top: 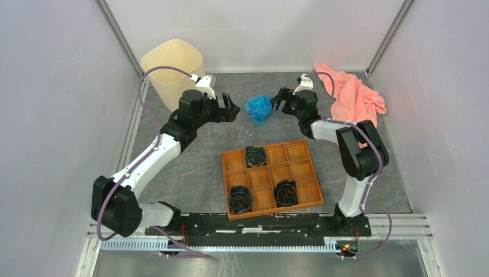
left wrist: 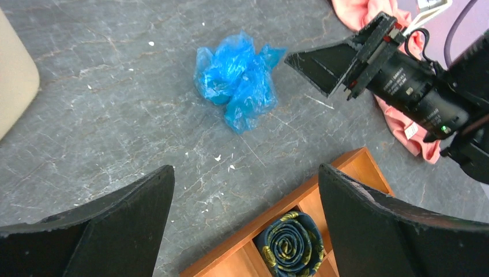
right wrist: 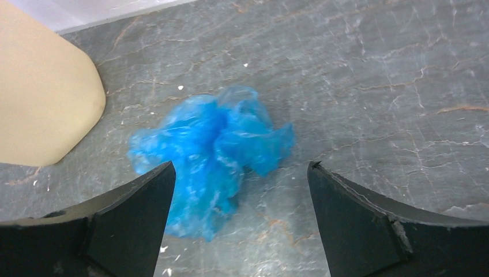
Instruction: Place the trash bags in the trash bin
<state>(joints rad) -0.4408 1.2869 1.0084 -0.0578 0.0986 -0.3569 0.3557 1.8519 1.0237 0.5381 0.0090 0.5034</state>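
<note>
The trash bag (top: pixel 259 108) is a crumpled blue plastic film wad lying on the dark mat at the back middle. It also shows in the left wrist view (left wrist: pixel 237 81) and the right wrist view (right wrist: pixel 210 151). The cream-beige trash bin (top: pixel 172 70) stands upright at the back left, its wall in the left wrist view (left wrist: pixel 14 75) and right wrist view (right wrist: pixel 43 98). My left gripper (top: pixel 230 108) is open and empty, left of the bag. My right gripper (top: pixel 279 98) is open and empty, just right of the bag, its jaws apart above the table, not yet around the bag's near edge.
An orange compartment tray (top: pixel 271 176) lies at the front middle, with three dark coiled rolls (top: pixel 255 156) in it; one roll shows in the left wrist view (left wrist: pixel 291 242). A salmon-pink cloth (top: pixel 353 95) lies at the back right. Walls enclose the sides and back.
</note>
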